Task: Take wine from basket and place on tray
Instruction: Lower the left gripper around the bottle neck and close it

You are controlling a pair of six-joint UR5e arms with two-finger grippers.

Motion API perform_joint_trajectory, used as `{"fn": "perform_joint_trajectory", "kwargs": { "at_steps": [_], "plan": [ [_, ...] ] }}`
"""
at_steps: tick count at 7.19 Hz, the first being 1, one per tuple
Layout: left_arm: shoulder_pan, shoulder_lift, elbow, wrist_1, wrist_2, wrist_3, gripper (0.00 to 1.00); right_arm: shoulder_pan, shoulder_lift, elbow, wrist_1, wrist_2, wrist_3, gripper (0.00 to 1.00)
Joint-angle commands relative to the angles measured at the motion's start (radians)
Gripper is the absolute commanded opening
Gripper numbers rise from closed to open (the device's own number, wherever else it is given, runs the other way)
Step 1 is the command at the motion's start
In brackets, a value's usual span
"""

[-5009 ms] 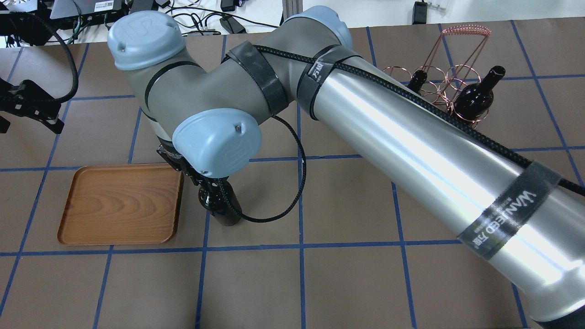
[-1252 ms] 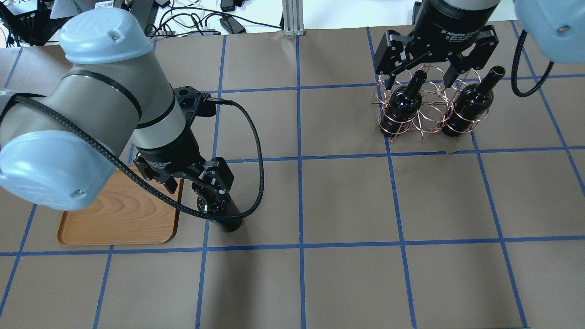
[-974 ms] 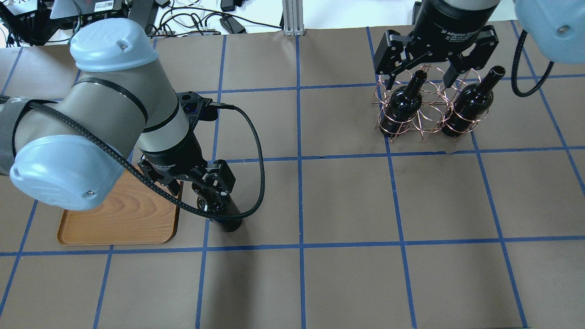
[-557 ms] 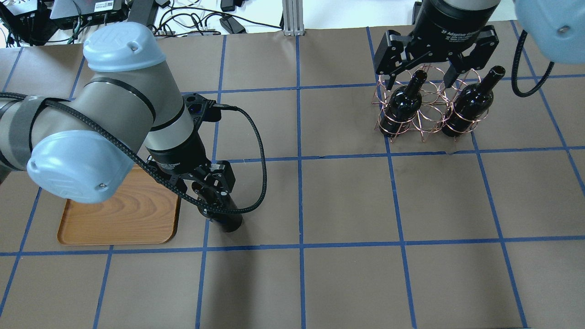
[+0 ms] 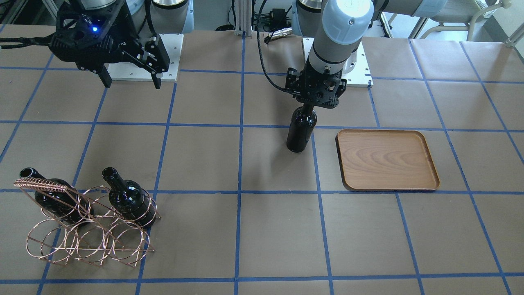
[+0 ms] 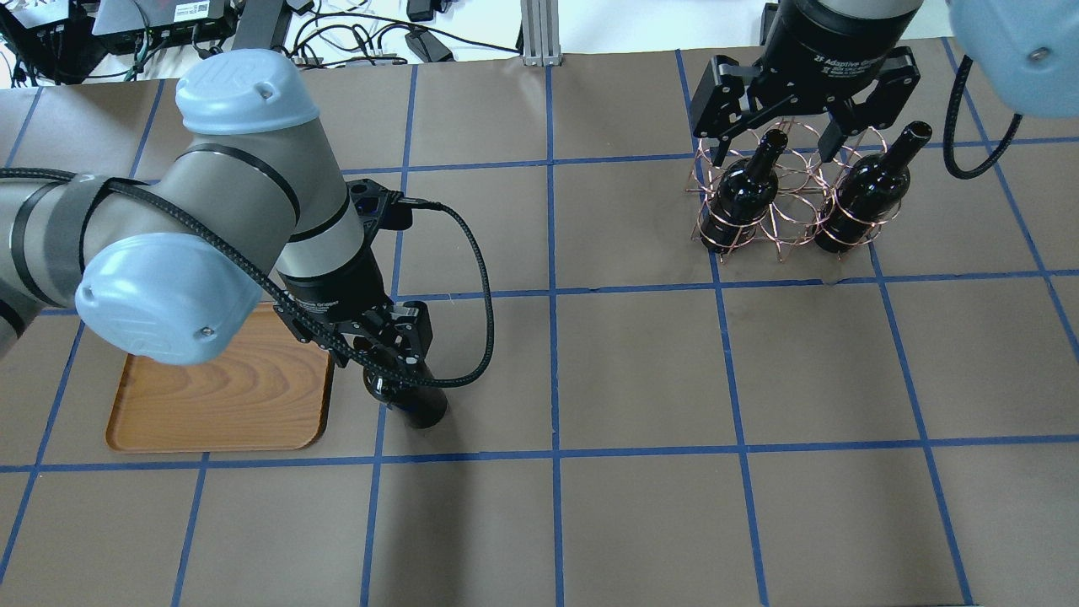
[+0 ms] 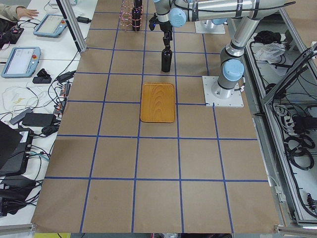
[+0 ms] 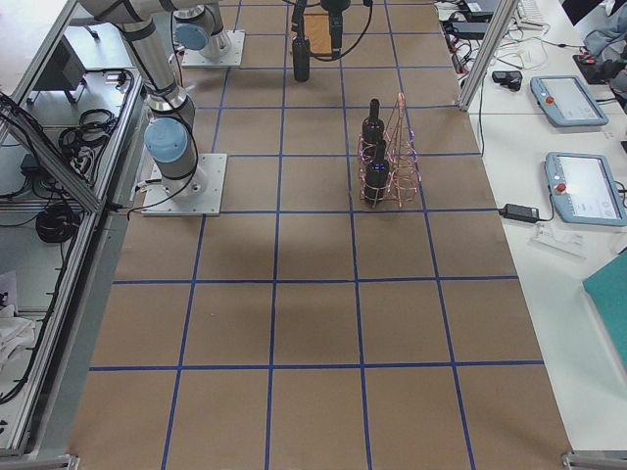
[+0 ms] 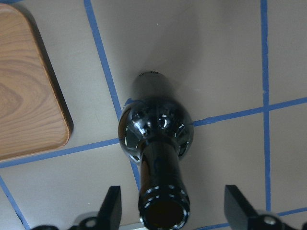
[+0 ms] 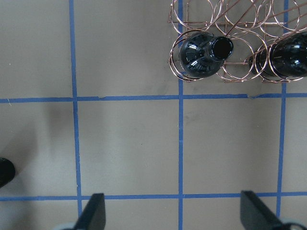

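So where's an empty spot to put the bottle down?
The whole tray is bare. So is the table in its middle, between the standing bottle and the basket. It's crowded at the basket, where two bottles sit in rings.

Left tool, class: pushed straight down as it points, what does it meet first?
The wine bottle, probably: its neck stands between the left tool's open fingers, so mouth or shoulders come before the table. Depth is unclear.
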Motion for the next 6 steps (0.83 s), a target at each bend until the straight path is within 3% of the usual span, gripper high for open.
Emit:
{"fn": "perform_joint_trajectory", "kwargs": {
  "at_steps": [1,2,3,4,6],
  "plan": [
    [0.0,-0.008,0.0,-0.002,0.002,0.0,0.56,0.0,0.0,0.0,0.0,0.0,0.0,1.0],
    [0.0,-0.008,0.001,-0.002,0.002,0.0,0.34,0.0,0.0,0.0,0.002,0.0,0.0,1.0],
    [0.0,-0.008,0.001,-0.002,0.002,0.002,0.24,0.0,0.0,0.0,0.002,0.0,0.0,1.0],
    [0.0,-0.01,0.006,-0.002,0.0,0.005,0.0,0.0,0.0,0.0,0.002,0.0,0.0,1.0],
    [0.0,-0.01,0.012,-0.002,0.0,0.003,0.0,0.0,0.0,0.0,0.002,0.0,0.0,1.0]
  ]
}}
